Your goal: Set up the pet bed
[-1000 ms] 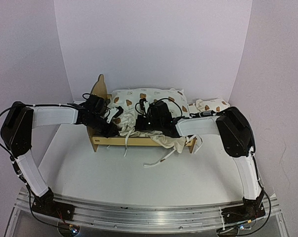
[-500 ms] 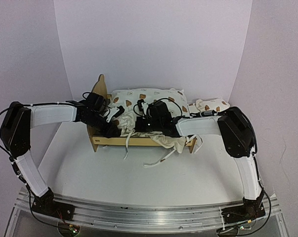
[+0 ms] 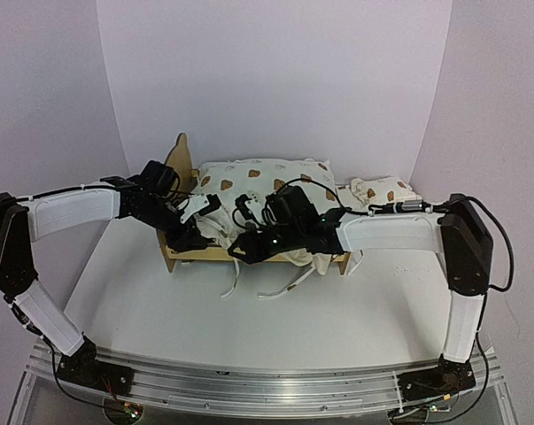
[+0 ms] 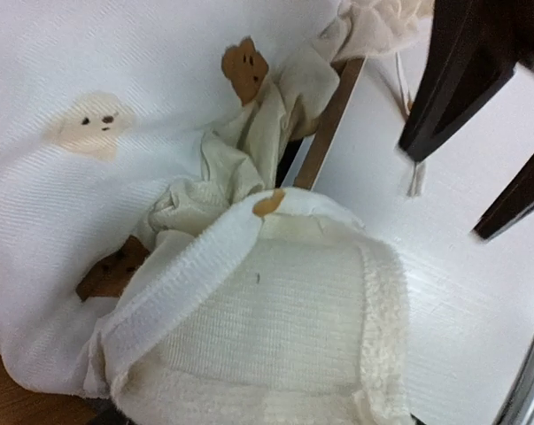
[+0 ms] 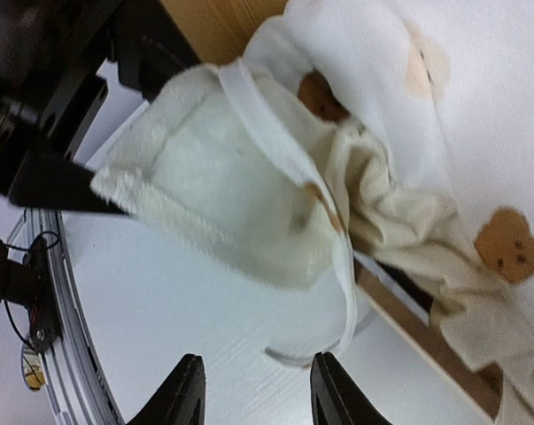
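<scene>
The pet bed's plywood frame (image 3: 253, 254) stands at the back of the table, its bear-ear headboard (image 3: 180, 156) on the left. The bear-print cushion (image 3: 265, 181) lies in it, bunched and spilling over the front rail (image 4: 327, 135). A white terry flap (image 4: 275, 328) of the cushion lies over my left gripper (image 3: 194, 237) and hides its fingertips; the jaws stand apart. My right gripper (image 5: 259, 391) is open just in front of the rail (image 5: 408, 320), nothing between its fingers, a white tie (image 5: 346, 305) hanging just ahead.
A small matching bear-print pillow (image 3: 382, 189) lies at the back right beside the bed. Loose white ties (image 3: 280, 288) trail from the cushion onto the white table in front of the frame. White walls enclose the back and both sides.
Both grippers have opened and let go of the cushion fabric. The right gripper has moved forward, in front of the rail; the left arm's elbow has swung outward.
</scene>
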Robot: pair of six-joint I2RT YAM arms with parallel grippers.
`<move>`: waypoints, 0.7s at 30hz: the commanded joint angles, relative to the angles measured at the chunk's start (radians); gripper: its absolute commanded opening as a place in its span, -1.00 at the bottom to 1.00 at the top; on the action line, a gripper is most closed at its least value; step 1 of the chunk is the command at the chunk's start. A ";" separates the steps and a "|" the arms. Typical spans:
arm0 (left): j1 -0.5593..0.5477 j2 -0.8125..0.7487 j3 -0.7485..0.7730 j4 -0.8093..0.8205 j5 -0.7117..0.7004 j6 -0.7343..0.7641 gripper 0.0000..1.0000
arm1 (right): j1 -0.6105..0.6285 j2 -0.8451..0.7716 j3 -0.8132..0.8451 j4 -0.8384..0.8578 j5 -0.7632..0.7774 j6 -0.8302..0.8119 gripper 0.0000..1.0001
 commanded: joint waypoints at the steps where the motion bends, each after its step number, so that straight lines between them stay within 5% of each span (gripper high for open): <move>1: -0.015 0.051 0.001 -0.037 -0.151 0.241 0.13 | 0.001 -0.130 -0.113 -0.037 0.016 0.002 -0.13; 13: -0.033 0.233 0.043 -0.008 -0.269 0.359 -0.04 | 0.023 -0.183 -0.255 0.083 -0.003 0.024 -0.13; 21: -0.052 0.259 0.169 -0.158 -0.212 0.289 -0.95 | 0.070 -0.187 -0.365 0.249 0.073 0.056 -0.15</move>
